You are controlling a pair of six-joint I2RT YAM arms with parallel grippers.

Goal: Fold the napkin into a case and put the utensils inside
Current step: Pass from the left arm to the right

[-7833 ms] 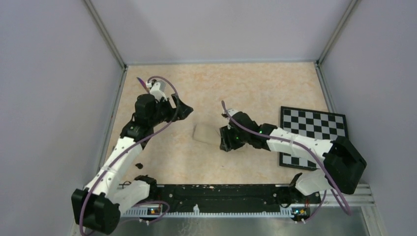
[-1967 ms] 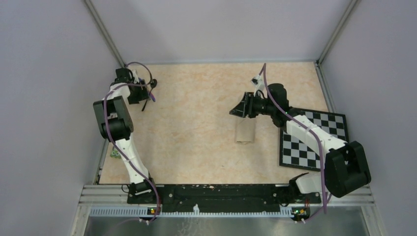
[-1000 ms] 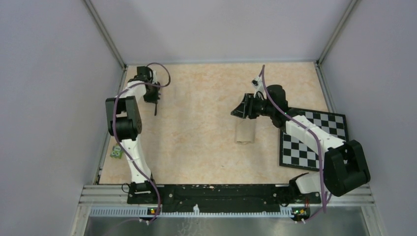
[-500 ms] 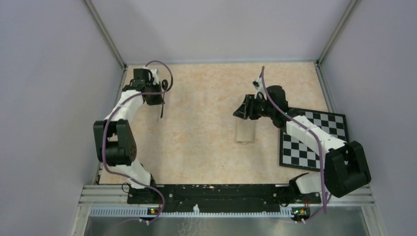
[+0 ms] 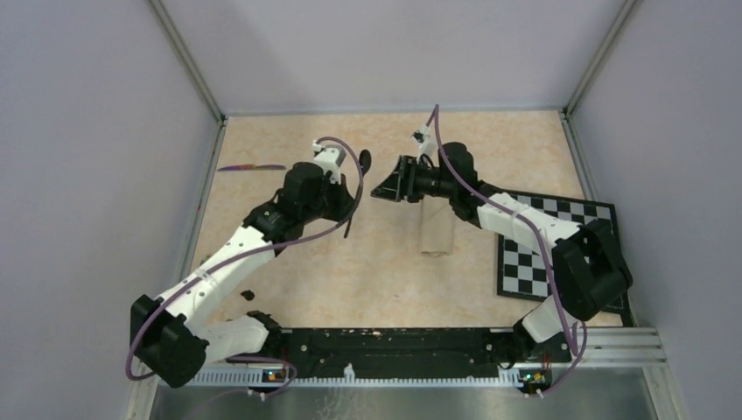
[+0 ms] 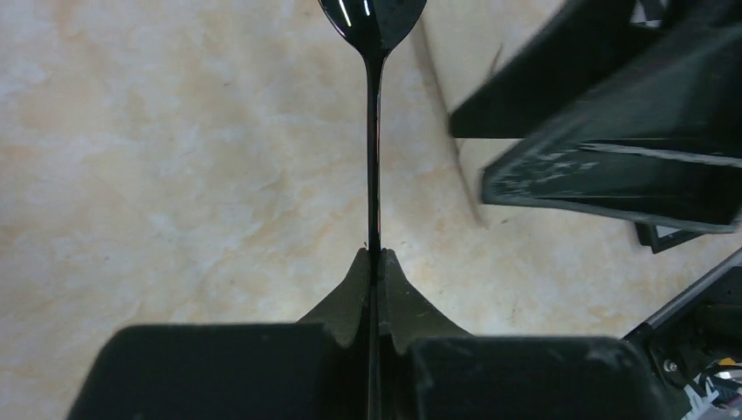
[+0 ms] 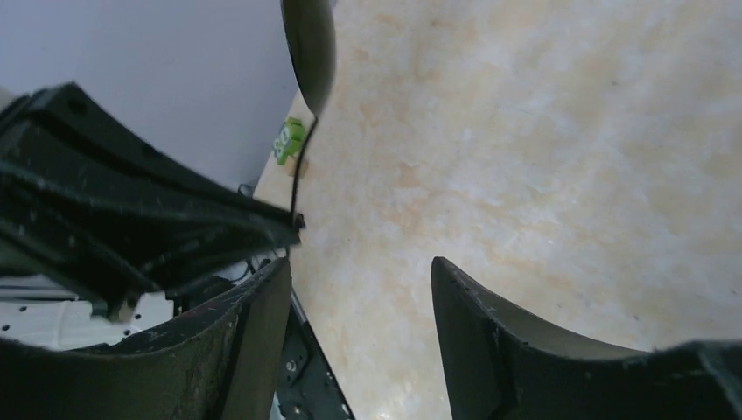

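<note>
Here, the spoon is pinched over the mottled tabletop.

On the beige table (image 5: 297,280), between pale lilac walls, a checkerboard (image 5: 586,214) lies at the right and the case (image 5: 437,234) mid-table beside it. Near the case's far end the right gripper (image 5: 385,190) hangs spread, holding nothing. The left gripper (image 6: 374,262) faces it, pinching the black spoon (image 6: 374,149) by its handle. The purple knife (image 5: 249,167) lies far left.

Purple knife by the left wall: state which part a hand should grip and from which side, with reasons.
Grip the purple knife near its middle, coming straight down and pinching across its thin width. It lies flat on the table, running left to right, so a side approach would likely find nothing to pinch. The wall crowds its left end.
</note>
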